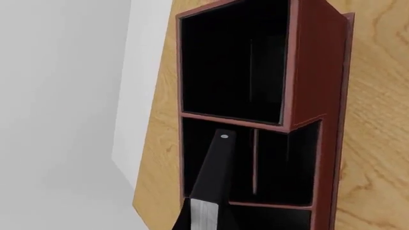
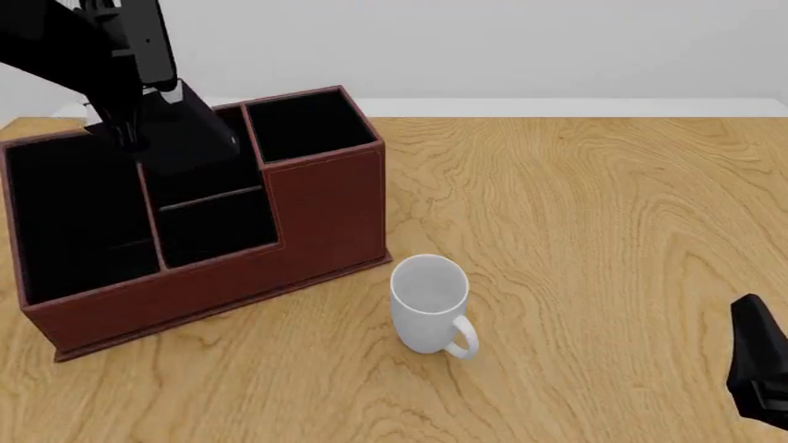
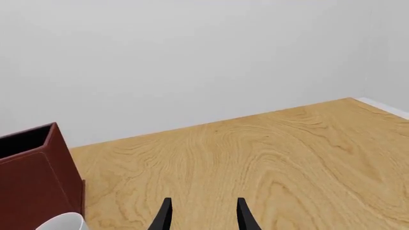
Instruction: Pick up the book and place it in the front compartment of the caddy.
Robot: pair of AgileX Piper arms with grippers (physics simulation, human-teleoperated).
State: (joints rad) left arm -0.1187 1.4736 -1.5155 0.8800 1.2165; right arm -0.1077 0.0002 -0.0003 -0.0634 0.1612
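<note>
The reddish-brown caddy point(image 2: 327, 208) stands at the left of the table. My left gripper point(image 2: 161, 109) is shut on the black book point(image 2: 187, 137) and holds it tilted, with its lower end in the mouth of the front compartment point(image 2: 246, 171), the middle-section half away from the low wall. In the left wrist view the book point(image 1: 214, 172), with white page edges, points into that slot point(image 1: 243, 167). My right gripper point(image 2: 748, 318) is open and empty at the table's near right, and its spread fingers point(image 3: 164, 215) show in the right wrist view.
A white mug point(image 2: 429, 300) stands upright just in front of the caddy's right end; its rim also shows in the right wrist view point(image 3: 61, 223). The caddy's tall square corner slot point(image 1: 233, 62) lies beside the middle section. The table's far edge runs close behind the caddy.
</note>
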